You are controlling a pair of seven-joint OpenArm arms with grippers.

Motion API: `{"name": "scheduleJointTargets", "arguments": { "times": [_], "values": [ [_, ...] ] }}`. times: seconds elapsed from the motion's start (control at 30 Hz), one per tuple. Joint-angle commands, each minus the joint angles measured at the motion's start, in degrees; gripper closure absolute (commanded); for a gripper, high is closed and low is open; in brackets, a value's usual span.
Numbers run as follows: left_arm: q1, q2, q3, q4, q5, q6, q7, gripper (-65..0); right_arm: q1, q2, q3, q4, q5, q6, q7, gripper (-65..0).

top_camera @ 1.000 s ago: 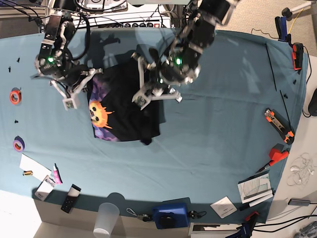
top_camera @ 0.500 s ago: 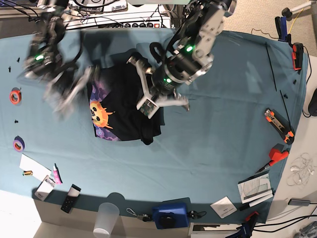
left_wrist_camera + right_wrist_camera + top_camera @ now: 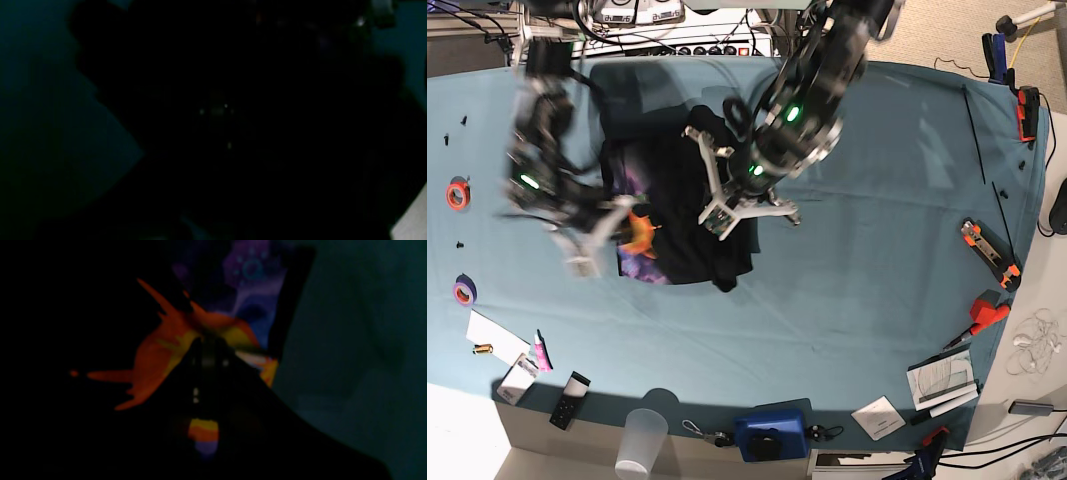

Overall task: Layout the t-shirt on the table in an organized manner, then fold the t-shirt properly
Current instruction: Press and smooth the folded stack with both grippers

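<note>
The black t-shirt (image 3: 682, 250) lies bunched on the teal table (image 3: 877, 250), its purple-and-orange print (image 3: 639, 232) at its left side. My left gripper (image 3: 715, 215) sits shut over the shirt's right half. The left wrist view is almost black, with table showing at its left and upper right and a pale patch at its lower right corner. My right gripper (image 3: 625, 222) is blurred at the shirt's left edge. In the right wrist view that gripper (image 3: 207, 353) is shut with its tips in the air above the print (image 3: 253, 290). I cannot tell whether either gripper pinches fabric.
An orange tape roll (image 3: 458, 193) and a purple one (image 3: 465, 291) lie at the far left. Near the front edge stand a clear cup (image 3: 642, 440) and a blue box (image 3: 770, 435). Orange and red tools (image 3: 992, 255) and papers (image 3: 942, 378) line the right side.
My right arm has swung down and inward from off the shirt's left edge over the print. The left arm has turned slightly over the shirt. The shirt's outline has barely changed.
</note>
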Motion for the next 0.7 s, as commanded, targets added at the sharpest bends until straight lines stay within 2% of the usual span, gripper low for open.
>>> {"name": "scheduleJointTargets", "arguments": {
  "times": [0.0, 0.13, 0.3, 0.43, 0.67],
  "values": [
    [-1.0, 0.7, 0.2, -0.7, 0.0, 0.0, -0.9, 0.0, 1.4, 0.3, -1.4, -1.2, -1.2, 0.2, -0.1, -1.4],
    [-1.4, 0.7, 0.2, -3.2, 0.4, 0.0, 1.0, 0.0, 1.7, 0.3, -3.8, -4.8, -3.0, 0.1, -0.8, -1.4],
    [-1.6, 0.7, 0.2, -1.6, 0.4, 0.3, 2.5, 0.0, 1.7, 0.5, -2.3, -3.5, -2.9, -0.1, -6.6, -1.4],
    [-1.6, 0.7, 0.2, 4.2, 1.0, 4.8, 5.6, 0.0, 1.7, 0.5, 3.1, 1.1, -0.4, -0.1, -9.3, -1.4],
    [-0.6, 0.7, 0.2, 19.6, 8.2, 10.6, 14.1, 0.0, 1.6, 0.5, 15.5, 14.6, 9.5, 0.0, -15.3, 0.0]
  ]
}}
